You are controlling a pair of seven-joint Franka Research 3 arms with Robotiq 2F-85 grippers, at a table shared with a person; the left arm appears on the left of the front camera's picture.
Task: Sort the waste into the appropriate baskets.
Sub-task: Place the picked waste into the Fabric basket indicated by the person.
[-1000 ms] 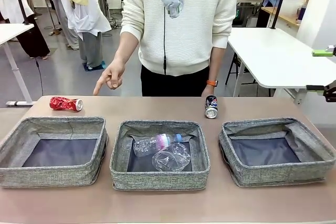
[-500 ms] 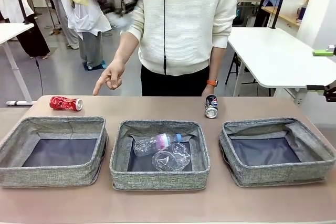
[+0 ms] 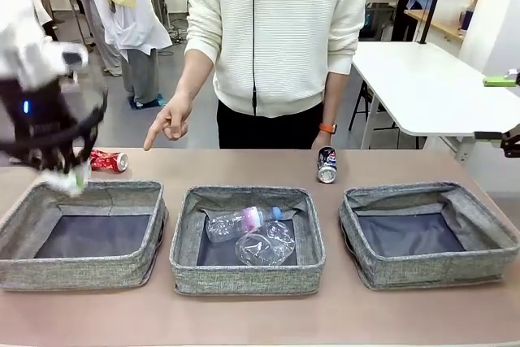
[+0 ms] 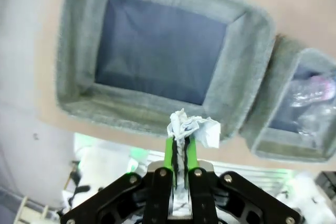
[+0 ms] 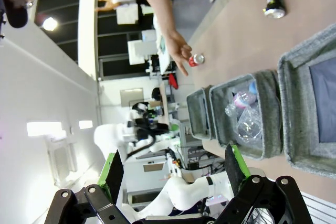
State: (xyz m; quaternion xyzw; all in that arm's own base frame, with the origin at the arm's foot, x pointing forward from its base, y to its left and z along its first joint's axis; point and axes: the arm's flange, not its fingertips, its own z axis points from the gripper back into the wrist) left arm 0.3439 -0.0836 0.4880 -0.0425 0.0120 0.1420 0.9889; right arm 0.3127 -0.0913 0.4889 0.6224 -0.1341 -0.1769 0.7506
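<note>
My left gripper (image 4: 178, 141) pinches paper (image 4: 193, 128), basket (image 4: 76, 51) seemingly below it; bottle (image 3: 238, 222), cup (image 3: 267, 244) are binned, red can (image 3: 108, 161), dark can (image 3: 327, 165) wait.

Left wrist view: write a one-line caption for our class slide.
Left hand, shut on crumpled white paper, hangs by the rim of an empty grey basket.

Rough matt weave is being shown by the grey woven-fabric baskets (image 3: 244, 278), gloss by the clear plastic bottle (image 3: 237, 223), clear plastic cup (image 3: 266, 244) and crushed red metal can (image 3: 112, 161), a matt creased surface by the crumpled white paper (image 4: 191, 129).
</note>
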